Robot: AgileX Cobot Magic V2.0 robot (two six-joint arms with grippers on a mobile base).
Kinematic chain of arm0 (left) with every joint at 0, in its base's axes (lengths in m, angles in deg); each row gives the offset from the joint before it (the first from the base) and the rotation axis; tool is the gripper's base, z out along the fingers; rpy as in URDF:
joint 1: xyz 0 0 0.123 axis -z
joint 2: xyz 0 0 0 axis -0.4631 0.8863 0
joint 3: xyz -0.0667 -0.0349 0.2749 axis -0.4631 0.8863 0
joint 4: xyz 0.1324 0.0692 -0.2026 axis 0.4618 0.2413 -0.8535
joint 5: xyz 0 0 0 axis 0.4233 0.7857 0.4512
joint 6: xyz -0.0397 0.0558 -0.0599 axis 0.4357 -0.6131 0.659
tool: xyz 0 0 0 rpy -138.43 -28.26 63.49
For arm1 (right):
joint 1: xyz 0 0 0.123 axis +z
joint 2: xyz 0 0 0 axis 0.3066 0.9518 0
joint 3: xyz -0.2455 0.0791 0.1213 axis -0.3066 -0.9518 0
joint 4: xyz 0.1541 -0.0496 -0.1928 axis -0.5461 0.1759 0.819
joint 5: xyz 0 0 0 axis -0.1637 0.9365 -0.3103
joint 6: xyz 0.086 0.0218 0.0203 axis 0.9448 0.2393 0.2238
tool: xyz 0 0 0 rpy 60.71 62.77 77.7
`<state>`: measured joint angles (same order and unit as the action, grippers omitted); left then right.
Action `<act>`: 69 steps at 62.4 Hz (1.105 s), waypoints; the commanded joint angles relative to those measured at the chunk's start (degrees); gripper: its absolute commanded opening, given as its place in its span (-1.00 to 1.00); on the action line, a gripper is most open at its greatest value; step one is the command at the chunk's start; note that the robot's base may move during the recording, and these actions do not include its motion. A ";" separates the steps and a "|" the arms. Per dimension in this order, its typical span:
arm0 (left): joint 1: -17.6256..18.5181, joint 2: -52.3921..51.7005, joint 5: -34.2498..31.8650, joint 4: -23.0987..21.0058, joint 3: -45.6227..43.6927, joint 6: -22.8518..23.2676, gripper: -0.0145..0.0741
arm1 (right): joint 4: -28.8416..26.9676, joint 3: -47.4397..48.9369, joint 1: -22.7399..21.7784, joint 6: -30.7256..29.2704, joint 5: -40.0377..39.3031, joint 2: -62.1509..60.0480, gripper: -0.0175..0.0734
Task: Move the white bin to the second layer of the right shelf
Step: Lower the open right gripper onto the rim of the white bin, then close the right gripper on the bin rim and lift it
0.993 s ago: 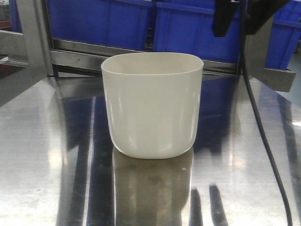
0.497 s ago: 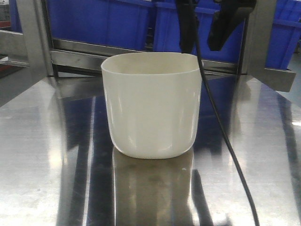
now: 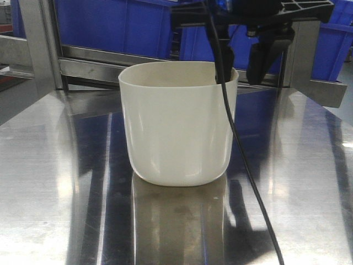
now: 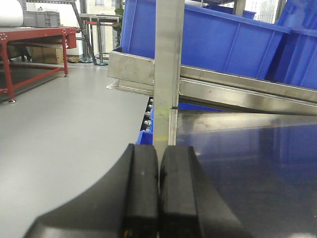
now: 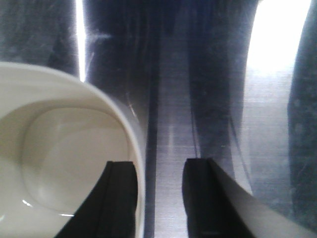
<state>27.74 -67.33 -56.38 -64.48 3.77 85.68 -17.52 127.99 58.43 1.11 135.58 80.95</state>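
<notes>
While the left gripper (image 4: 158,153) waits clenched and empty by the worktop's (image 3: 49,182) left edge, the bin (image 3: 176,127) sits mid-worktop. At its right wall the right gripper (image 3: 241,66) straddles the rim, spread wide, one finger inside. This looks like the grasping step: next it must close, then lift. Half a second ago it hung higher.

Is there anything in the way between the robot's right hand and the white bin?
Nothing visible is in the way. The right hand is open over the white bin, with one finger inside its rim and one outside. Only the hand's own black cable hangs in front of the bin.
</notes>
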 commanded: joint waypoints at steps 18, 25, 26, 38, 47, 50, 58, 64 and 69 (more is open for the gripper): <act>-0.04 -0.94 -4.66 -0.40 1.56 0.20 -0.48 | 0.33 1.77 -0.31 0.17 -1.80 -0.34 0.13; -0.04 -0.94 -4.66 -0.40 1.56 0.20 -0.48 | 0.33 1.77 -0.31 0.17 -1.80 0.06 0.13; -0.04 -0.94 -4.66 -0.40 1.56 0.20 -0.48 | 0.33 1.77 -0.31 0.17 -1.80 0.13 0.13; -0.04 -0.94 -4.66 -0.40 1.56 0.20 -0.48 | -0.02 1.77 -0.31 0.17 -1.80 0.12 -0.34; -0.04 -0.94 -4.66 -0.40 1.56 0.20 -0.48 | -0.08 1.77 -0.31 0.11 -1.64 -0.53 -0.49; -0.04 -0.94 -4.66 -0.40 1.56 0.20 -0.48 | -0.08 1.77 -0.35 -0.04 -1.49 -0.97 -0.49; -0.04 -0.94 -4.66 -0.40 1.56 0.20 -0.48 | -0.08 1.70 -1.92 -4.22 -1.18 -2.36 -0.49; -0.04 -0.94 -4.66 -0.40 1.56 0.20 -0.48 | -0.39 1.00 -4.50 -8.88 -1.11 -4.13 -0.49; -0.04 -0.94 -4.66 -0.40 1.56 0.20 -0.48 | -1.11 -0.30 -7.55 -14.93 -1.30 -6.43 -0.49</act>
<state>27.74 -67.33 -56.38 -64.48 3.77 85.68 -19.64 127.18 54.01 -7.58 135.22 79.83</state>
